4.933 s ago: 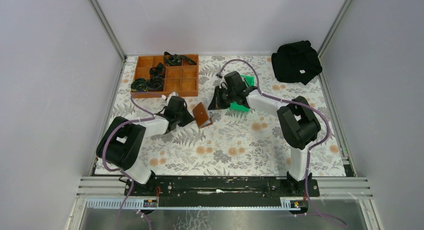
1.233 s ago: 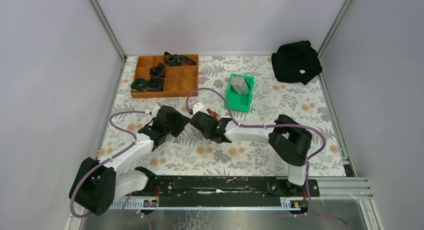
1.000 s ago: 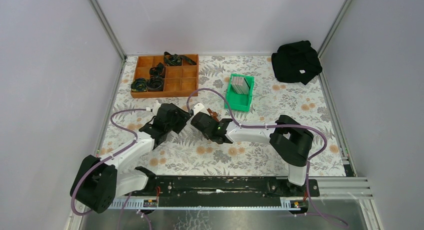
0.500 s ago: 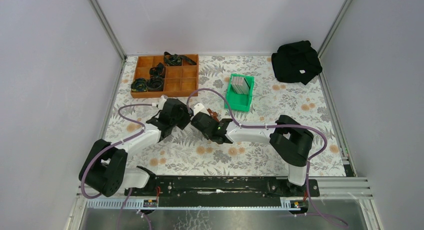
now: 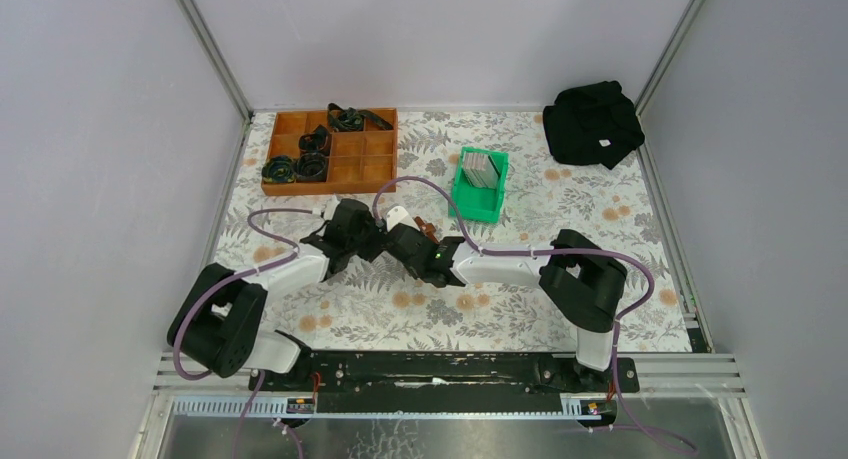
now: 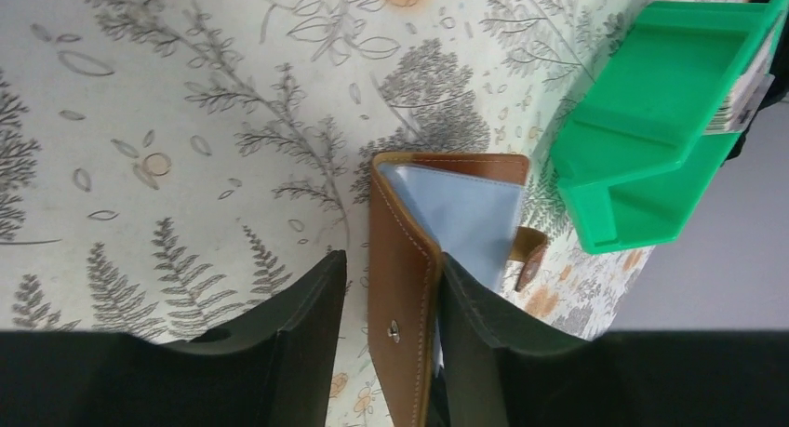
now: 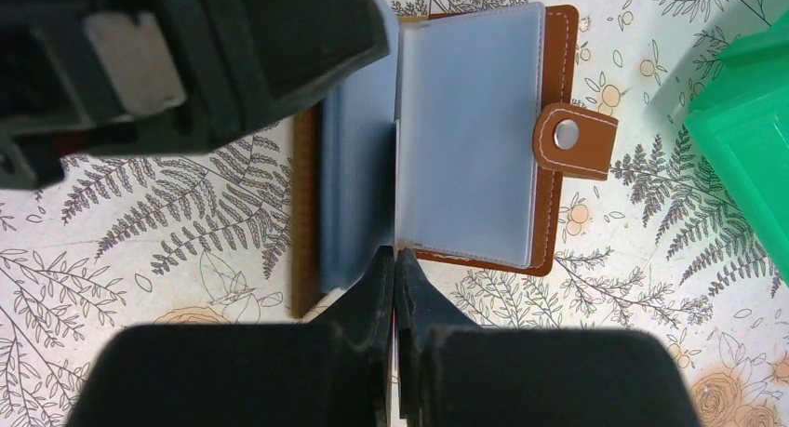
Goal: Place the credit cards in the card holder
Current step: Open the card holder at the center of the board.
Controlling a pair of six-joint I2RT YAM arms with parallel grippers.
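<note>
The brown leather card holder (image 7: 558,69) lies open on the table with its clear sleeves (image 7: 470,129) fanned out. My right gripper (image 7: 394,252) is shut on a thin credit card (image 7: 394,357), seen edge-on, with its tip at the sleeves' near edge. My left gripper (image 6: 391,260) is open and straddles the holder's upright brown cover (image 6: 402,222). One finger (image 6: 470,325) touches the cover. In the top view both grippers, left (image 5: 358,234) and right (image 5: 402,243), meet over the holder, and only its snap tab (image 5: 426,227) shows. Grey cards (image 5: 481,169) stand in a bin.
The small green bin (image 5: 478,201) stands just behind the grippers and shows in both wrist views, left (image 6: 651,139) and right (image 7: 749,139). A wooden compartment tray (image 5: 350,169) with black items sits at the back left. A black cloth bundle (image 5: 592,122) lies at the back right.
My left arm has risen a little at the card holder, and its gripper now stands around the cover. My right gripper has moved lower and turned at the holder with the card.
</note>
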